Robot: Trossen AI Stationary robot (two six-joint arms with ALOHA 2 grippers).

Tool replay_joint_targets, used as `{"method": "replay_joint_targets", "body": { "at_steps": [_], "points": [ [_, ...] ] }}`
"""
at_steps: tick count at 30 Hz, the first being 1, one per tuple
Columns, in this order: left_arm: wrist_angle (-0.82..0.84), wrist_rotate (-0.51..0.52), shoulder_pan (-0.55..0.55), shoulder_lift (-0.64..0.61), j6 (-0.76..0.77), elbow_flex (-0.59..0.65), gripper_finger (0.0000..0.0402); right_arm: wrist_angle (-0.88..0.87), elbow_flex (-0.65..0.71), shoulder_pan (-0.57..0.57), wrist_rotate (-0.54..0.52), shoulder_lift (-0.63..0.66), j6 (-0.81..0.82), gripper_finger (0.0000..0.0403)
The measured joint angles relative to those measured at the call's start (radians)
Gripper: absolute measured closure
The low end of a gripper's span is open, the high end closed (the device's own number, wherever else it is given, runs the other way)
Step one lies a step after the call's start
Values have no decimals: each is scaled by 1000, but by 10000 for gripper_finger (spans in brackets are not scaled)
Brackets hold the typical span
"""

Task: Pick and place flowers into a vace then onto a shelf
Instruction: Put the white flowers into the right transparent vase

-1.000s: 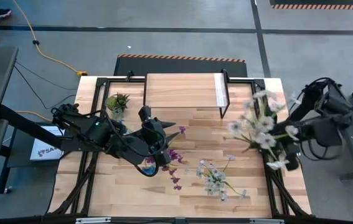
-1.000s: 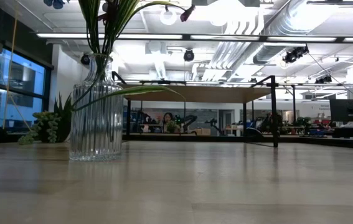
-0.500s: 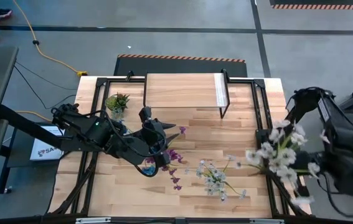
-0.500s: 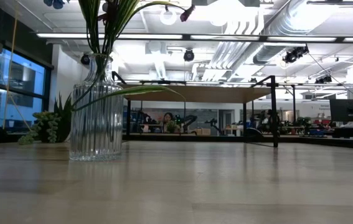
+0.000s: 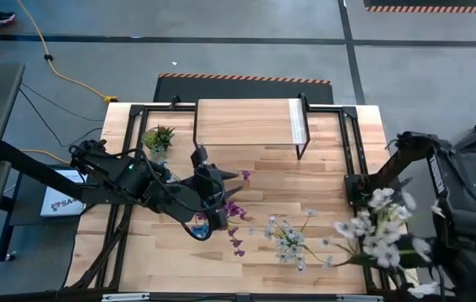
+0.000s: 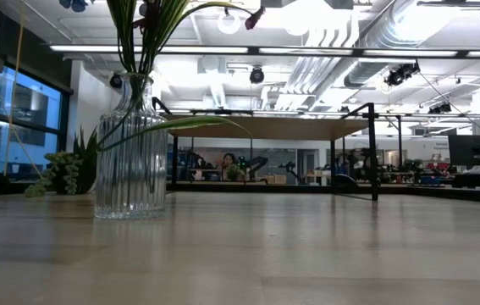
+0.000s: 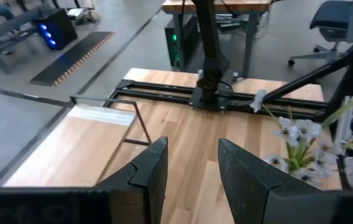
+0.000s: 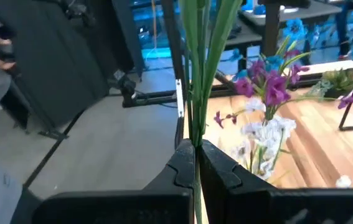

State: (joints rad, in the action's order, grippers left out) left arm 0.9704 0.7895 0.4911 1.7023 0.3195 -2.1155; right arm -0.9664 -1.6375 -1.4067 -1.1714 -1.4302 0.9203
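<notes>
Pale wood planks top the desk (image 5: 330, 176); from above, the shelf (image 5: 246, 122) stands at its far edge. Nearer than the shelf, the left gripper (image 5: 212, 201) hovers over purple flowers (image 5: 234, 220), with a pale spray (image 5: 288, 242) standing beside them. The right gripper (image 5: 414, 268) carries white flowers (image 5: 380, 226) off the shelf's right side. Low down, a ribbed glass vase (image 6: 130, 152) stands before the shelf. The left wrist view shows jaws apart, gripping nothing. The right wrist view shows jaws clamped on green stems (image 8: 196, 68).
</notes>
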Motion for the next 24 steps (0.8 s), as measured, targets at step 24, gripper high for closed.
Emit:
{"method": "replay_joint_targets", "body": {
  "at_steps": [24],
  "points": [
    [1, -139, 2, -60, -27, 0, 227, 267, 2, 114, -157, -223, -117, 403]
  ]
}}
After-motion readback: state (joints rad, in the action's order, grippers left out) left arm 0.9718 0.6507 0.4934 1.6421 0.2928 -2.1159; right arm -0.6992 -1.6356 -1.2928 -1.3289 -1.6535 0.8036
